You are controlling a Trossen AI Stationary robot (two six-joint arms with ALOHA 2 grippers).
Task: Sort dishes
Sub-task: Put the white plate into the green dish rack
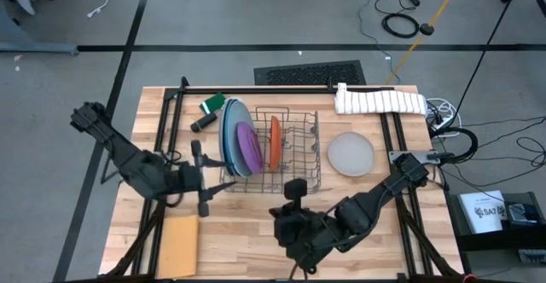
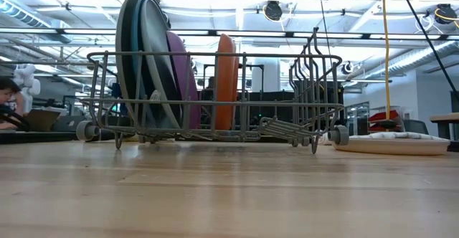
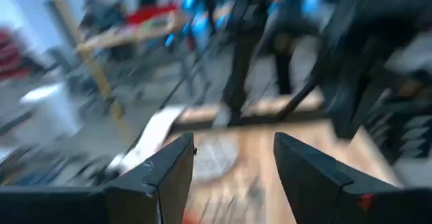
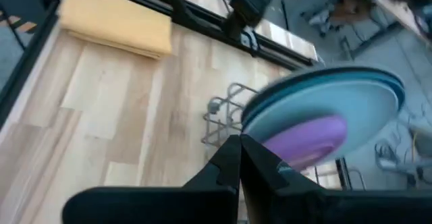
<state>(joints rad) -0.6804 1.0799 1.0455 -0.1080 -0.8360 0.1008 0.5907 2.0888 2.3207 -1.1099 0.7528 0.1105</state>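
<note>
Left jaws [image 1: 203,178] spread, right jaws [image 1: 295,187] pressed together (wire rack [image 1: 294,112] between, towel [image 1: 380,101] beyond).

- The pale wooden plank table top [image 1: 256,223] showed a smooth, faintly sheened finish with visible grain.
- The grey metal wire rack [image 1: 294,151] looked thin-rodded and dull, not polished.
- The large grey-blue round plastic plate [image 2: 154,59] looked smooth and matt.
- The smaller purple round plastic plate [image 1: 249,147] had a smooth surface with a soft sheen.
- The smaller orange round plastic plate [image 1: 275,142] looked smooth and evenly coloured.
- The light grey round plastic plate [image 1: 351,154] lay flat and looked matt.
- The white folded cloth towel [image 1: 380,101] looked soft and ribbed.
- The folded yellow-orange oblong cloth [image 1: 179,245] looked matt and slightly spongy.
</note>
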